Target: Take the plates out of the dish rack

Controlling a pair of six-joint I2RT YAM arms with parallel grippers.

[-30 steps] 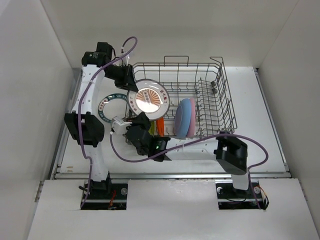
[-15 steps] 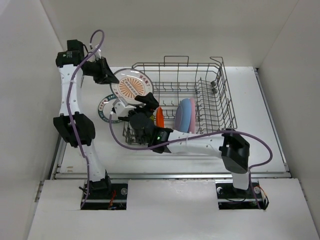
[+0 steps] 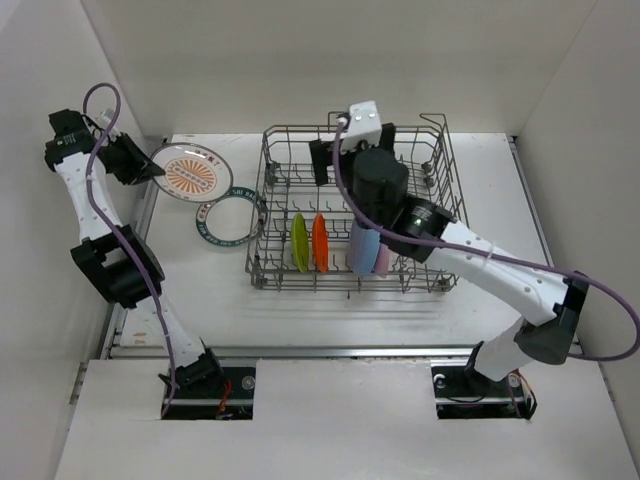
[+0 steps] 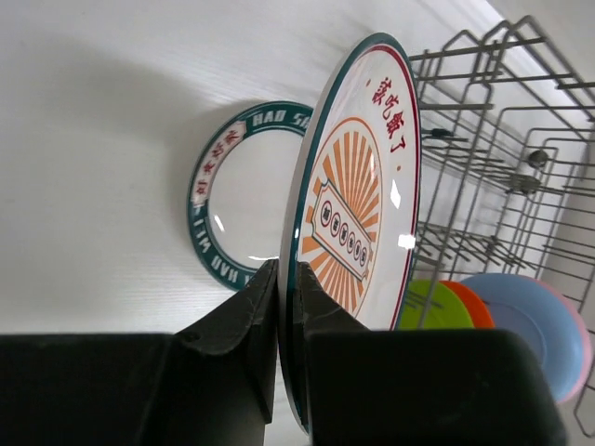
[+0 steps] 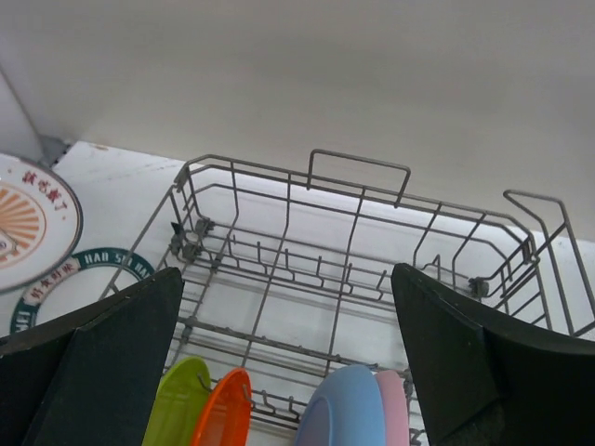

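Beside the dish rack (image 3: pixel 290 129), left claw (image 4: pixel 286 276) pinches sunburst plate (image 4: pixel 358 214).

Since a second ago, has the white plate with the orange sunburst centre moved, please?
Yes. The sunburst plate has gone left, away from the grey wire dish rack, shut in the left gripper.

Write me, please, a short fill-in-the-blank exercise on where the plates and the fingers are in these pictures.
1. The left fingers grip the sunburst plate, while the right fingers stand ____.
2. In the rack, the ____ plate stands between the lime plate and the blue plate.
3. The green-rimmed plate lies flat on the ____.
4. In all, ____ plates show in the rack.

Missing words: open; orange; table; four.
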